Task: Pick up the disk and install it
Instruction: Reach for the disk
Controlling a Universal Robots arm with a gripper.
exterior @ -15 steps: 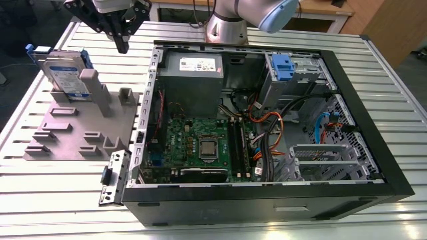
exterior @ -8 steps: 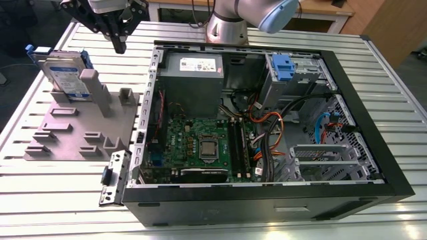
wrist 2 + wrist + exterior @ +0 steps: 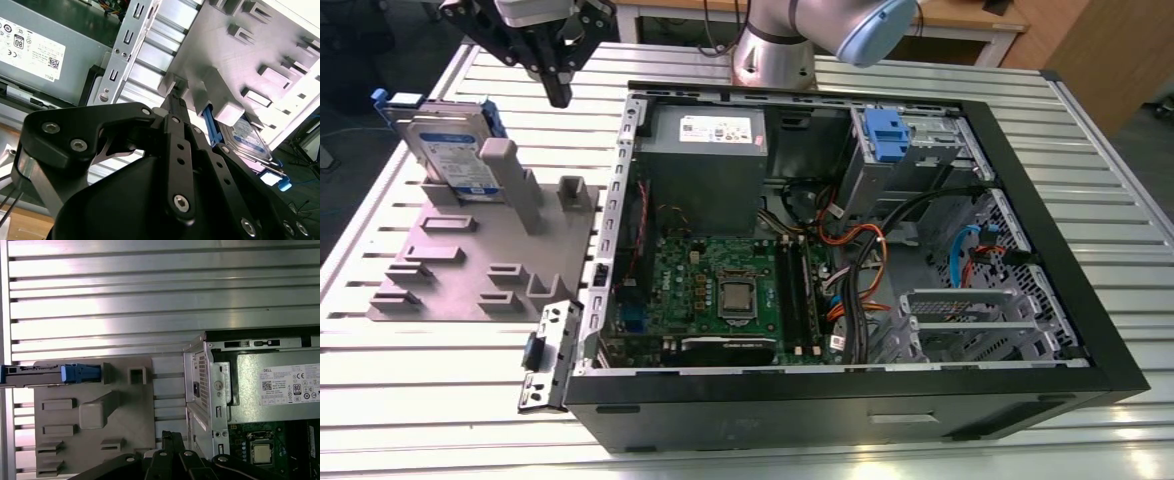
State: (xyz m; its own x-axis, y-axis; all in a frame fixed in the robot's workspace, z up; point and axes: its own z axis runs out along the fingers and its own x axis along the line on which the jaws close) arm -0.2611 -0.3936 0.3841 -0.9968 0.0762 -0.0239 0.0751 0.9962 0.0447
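The black fingers point(image 3: 556, 78) of the gripper point(image 3: 560, 97) are seen pressed together with nothing between them, pointed down over the slatted aluminium counter point(image 3: 1094, 130). In the exterior view they are held above the gap between a grey fixture plate point(image 3: 467, 270) and the far corner of an open computer case point(image 3: 854, 410); contact with either cannot be made out.

The closed tips are shown in both wrist views point(image 3: 175, 102) point(image 3: 167, 436), set over the edge of the fixture plate point(image 3: 240, 65) point(image 3: 125, 410).

The disk point(image 3: 454, 145) is found to the exterior view's left of the fingers and apart from them. It is stood upright on its edge in a slot at the far end of the fixture plate, its white-and-blue label turned outward and its blue carrier bracket visible along the edges. In the first wrist view the disk point(image 3: 50, 374) is seen edge-on at the far end of the plate. In the second wrist view it point(image 3: 250, 140) is partly hidden behind a grey post of the fixture.

The case is laid on its side with its panel off. Inside it a grey power supply point(image 3: 707, 140) is set at the far end, a green motherboard point(image 3: 720, 280) nearer, and a grey metal drive cage with a blue tab point(image 3: 887, 130) toward the exterior view's right. The arm's base point(image 3: 774, 55) is mounted on the counter just beyond the case.
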